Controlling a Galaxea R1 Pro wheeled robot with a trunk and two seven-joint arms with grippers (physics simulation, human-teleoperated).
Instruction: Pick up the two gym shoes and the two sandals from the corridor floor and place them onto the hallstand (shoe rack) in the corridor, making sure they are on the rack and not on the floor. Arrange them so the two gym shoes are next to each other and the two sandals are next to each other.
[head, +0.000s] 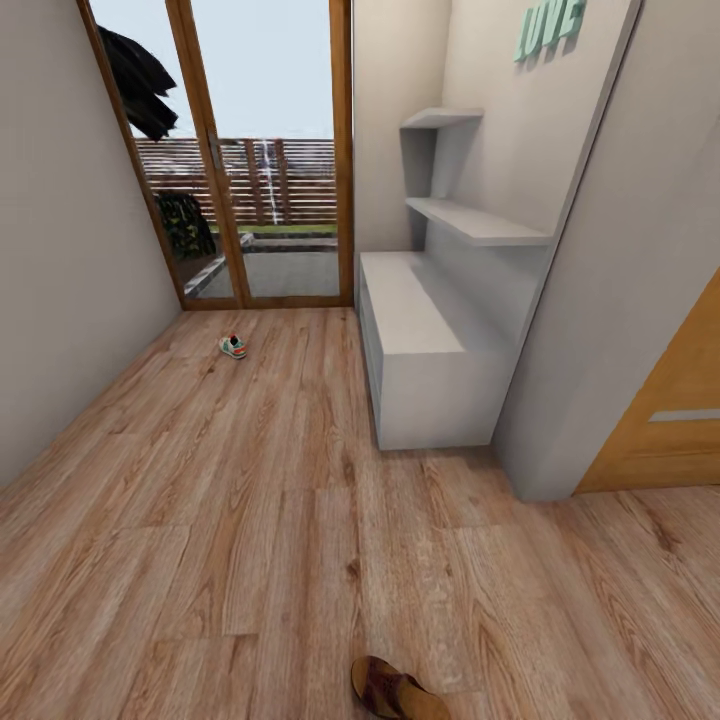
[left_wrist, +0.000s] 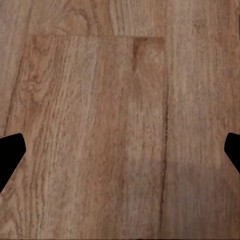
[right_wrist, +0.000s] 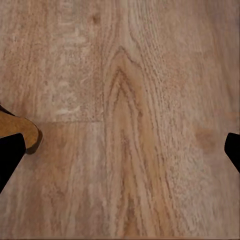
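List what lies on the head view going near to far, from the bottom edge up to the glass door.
sandal → bare corridor floor → near end of the hallstand → gym shoe → glass door

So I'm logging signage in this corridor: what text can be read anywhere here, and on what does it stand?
"LOVE": raised mint-green block letters on the pale wall panel above the white floating shelves, cut off by the picture's top edge.
No other text is readable, none on the white-and-teal gym shoe or the brown leather sandal.

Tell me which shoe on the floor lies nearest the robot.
The brown sandal, at the bottom edge of the head view. The white-green gym shoe lies far off by the glass door.
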